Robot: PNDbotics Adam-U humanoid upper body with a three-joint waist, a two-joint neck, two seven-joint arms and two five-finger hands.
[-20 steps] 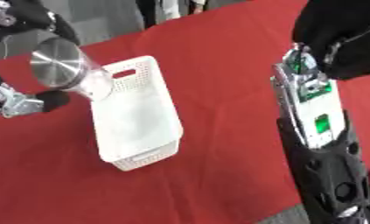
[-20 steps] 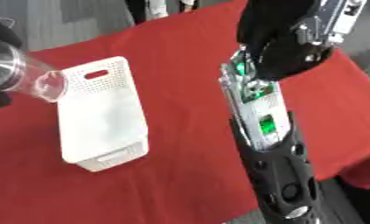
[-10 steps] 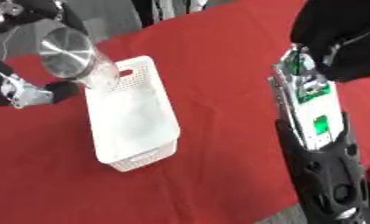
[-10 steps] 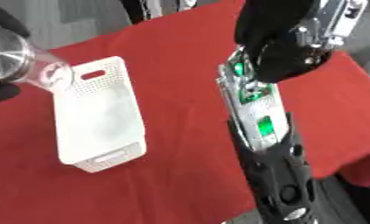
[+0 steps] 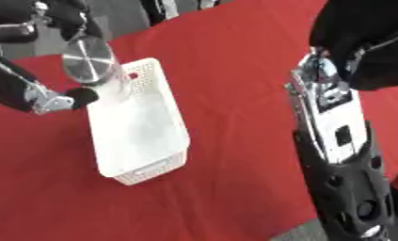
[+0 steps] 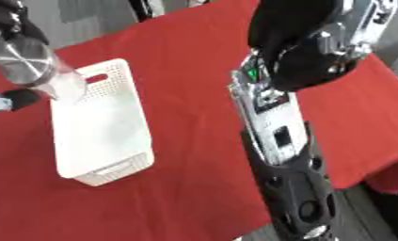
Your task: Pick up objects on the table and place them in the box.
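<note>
Red tablecloth [image 5: 234, 70], white box [image 5: 140, 141] on it.
Left hand [image 5: 45, 96] curled round clear bottle [image 5: 99, 70] above box's far end; right hand [image 5: 362, 207] upper right, fingers can't tell.

Our left hand [image 5: 50, 96] is up near the left edge, with its black fingers and thumb curled around a shiny see-through cup with a silver bottom [image 5: 93, 70], held tipped on its side. Our right arm [image 5: 342, 155] reaches up the right side, black and silver. We cannot see the right hand's fingers clearly.
</note>
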